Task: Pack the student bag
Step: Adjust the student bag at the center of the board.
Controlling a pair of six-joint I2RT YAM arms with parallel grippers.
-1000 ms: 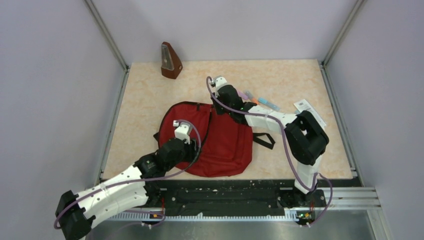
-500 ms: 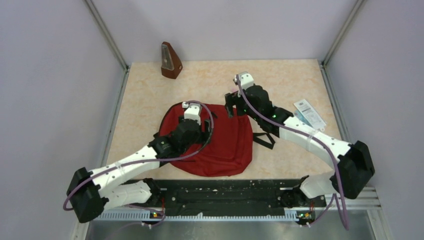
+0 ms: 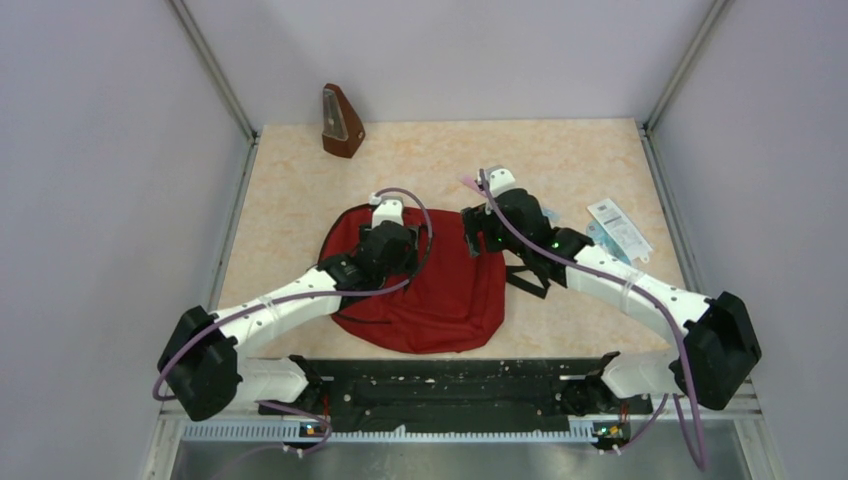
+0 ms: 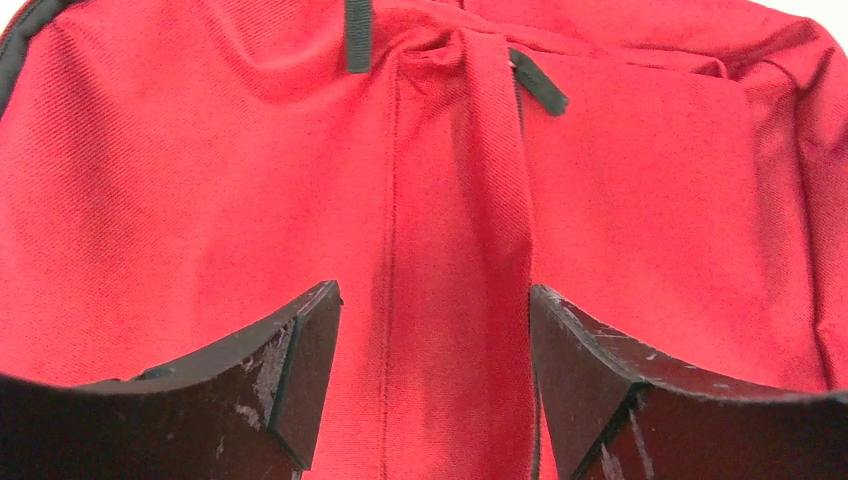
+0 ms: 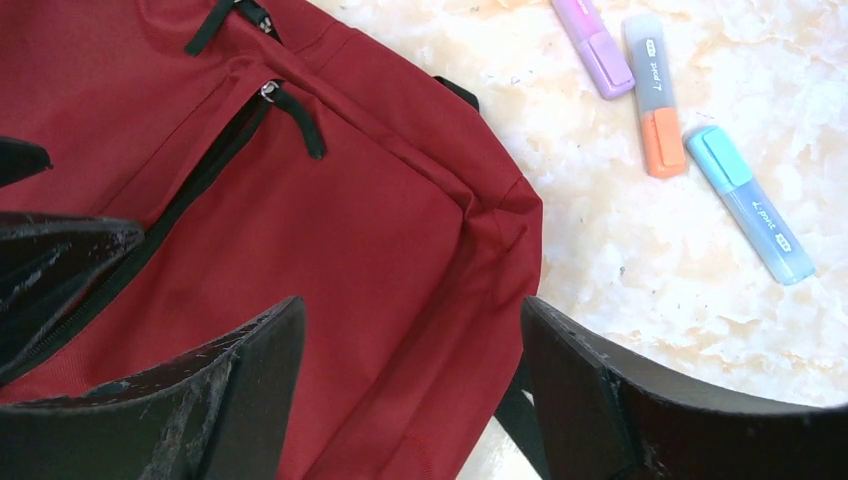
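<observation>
Student bag: the student bag (image 3: 440, 300) lies flat near the middle of the desk (image 3: 560, 160), dark red – its rounded top toward the left, its bottom toward the right.
Bag details: a black strap (image 3: 527, 280) sticks out on the bag's right side; a black zipper pull (image 5: 297, 122) lies on the fabric beside a dark zipper line near the far edge.
Left hand: the left hand (image 4: 432, 310) is released, its fingers spread wide just above the upper left part of the bag. A raised fold of red fabric with a seam runs between them, and nothing is clamped.
Right hand: the right hand (image 5: 410, 315) is released too – fingers wide apart, hovering over the bag's upper right corner and holding nothing.
Highlighters: a purple highlighter (image 5: 595, 45), an orange highlighter (image 5: 652, 95) and a blue highlighter (image 5: 750, 205) lie side by side on the bare desk, near the bag's right corner but apart from it.
Packet: a white and blue packet (image 3: 618, 225) lies flat near the desk's right edge.
Metronome: a brown metronome (image 3: 340, 122) stands upright at the far left corner, well apart from the bag.
</observation>
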